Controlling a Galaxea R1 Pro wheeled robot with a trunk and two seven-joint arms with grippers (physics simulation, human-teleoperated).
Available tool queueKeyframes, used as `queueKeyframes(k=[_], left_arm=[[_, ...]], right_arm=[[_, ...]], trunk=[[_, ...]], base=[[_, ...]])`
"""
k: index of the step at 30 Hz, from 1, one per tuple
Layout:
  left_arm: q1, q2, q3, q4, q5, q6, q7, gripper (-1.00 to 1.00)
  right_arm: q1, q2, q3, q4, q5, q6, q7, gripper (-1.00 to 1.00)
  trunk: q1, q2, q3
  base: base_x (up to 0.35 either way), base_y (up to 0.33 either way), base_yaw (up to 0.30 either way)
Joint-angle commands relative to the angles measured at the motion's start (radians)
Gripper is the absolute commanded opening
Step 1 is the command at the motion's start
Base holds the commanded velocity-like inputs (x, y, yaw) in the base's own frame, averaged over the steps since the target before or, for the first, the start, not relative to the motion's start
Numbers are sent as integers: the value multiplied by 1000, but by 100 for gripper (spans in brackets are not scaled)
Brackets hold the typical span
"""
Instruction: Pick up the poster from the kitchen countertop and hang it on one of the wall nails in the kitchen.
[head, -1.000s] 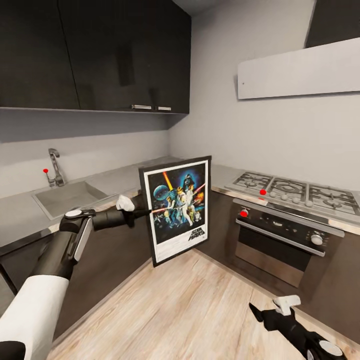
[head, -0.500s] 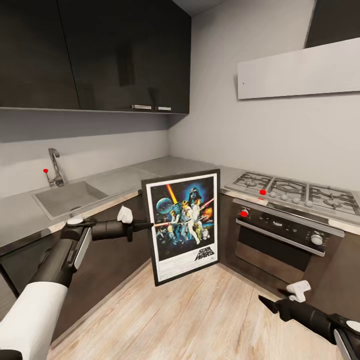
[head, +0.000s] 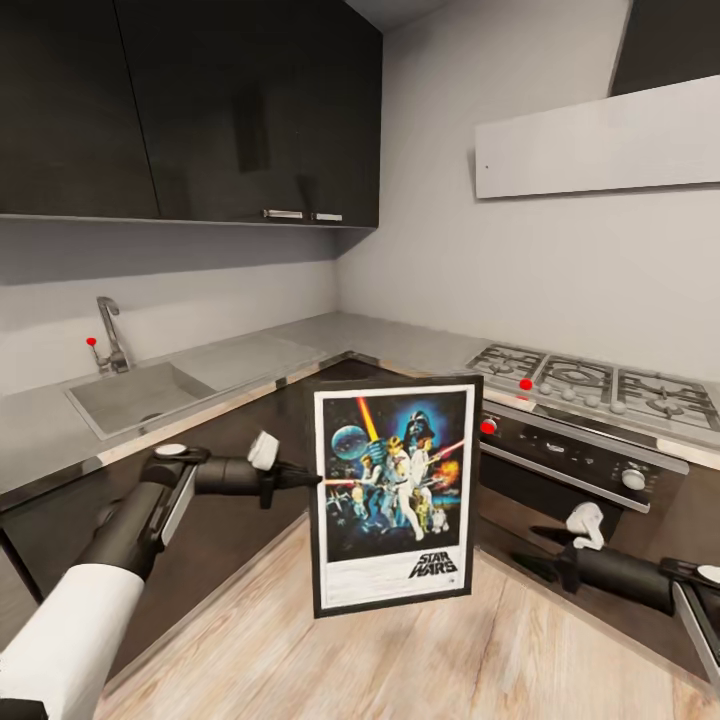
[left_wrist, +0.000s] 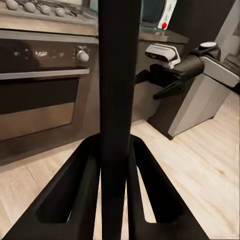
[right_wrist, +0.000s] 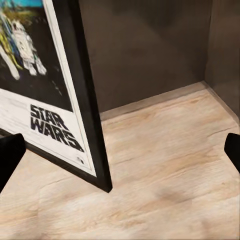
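The poster (head: 395, 495), a framed Star Wars picture, hangs upright in mid-air over the wooden floor, in front of the cabinet corner. My left gripper (head: 308, 480) is shut on its left edge. In the left wrist view that edge is a black bar (left_wrist: 119, 90) between the closed fingers (left_wrist: 85, 170). My right gripper (head: 530, 550) stands open just right of the poster's lower corner, apart from it. The right wrist view has the poster's lower corner (right_wrist: 55, 115) between its spread fingertips (right_wrist: 10, 155). The kitchen countertop (head: 300, 345) runs behind. A tiny dark dot (head: 487, 166) marks the pale panel above the hob; whether it is a nail I cannot tell.
A sink (head: 140, 395) with a tap (head: 110, 335) is set in the counter at left. The gas hob (head: 600, 385) and oven (head: 570, 480) stand at right. Dark upper cabinets (head: 200, 110) hang above the counter. Wooden floor (head: 400, 660) spreads below.
My left gripper has carried the poster right and lower, away from the counter. My right arm has risen from the floor area toward the poster's lower right corner.
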Motion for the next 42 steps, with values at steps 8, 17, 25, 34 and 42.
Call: queueKeyframes(k=[8, 17, 25, 34, 42], left_arm=[[-1, 1, -72, -1, 1, 6, -14, -100], [-1, 1, -75, -2, 1, 4, -15, -100], [-1, 1, -75, -2, 1, 3, -15, -100], [-1, 23, -79, -6, 2, 2, -91, -100], [-1, 25, -80, -8, 2, 2, -97, -100]], right_arm=[[-41, -8, 9, 0, 1, 39, 157, 100], [-46, -34, 9, 0, 1, 38, 290, 100], [-46, -47, 20, 1, 1, 18, 365, 100], [-46, -65, 24, 0, 1, 8, 378, 100], [-46, -64, 24, 3, 0, 7, 378, 100]], trunk=[[0, -1, -1], [0, -1, -1], [0, -1, -1], [0, -1, -1], [0, -1, -1]], base=[[0, 0, 0], [0, 0, 0], [0, 0, 0], [0, 0, 0], [0, 0, 0]])
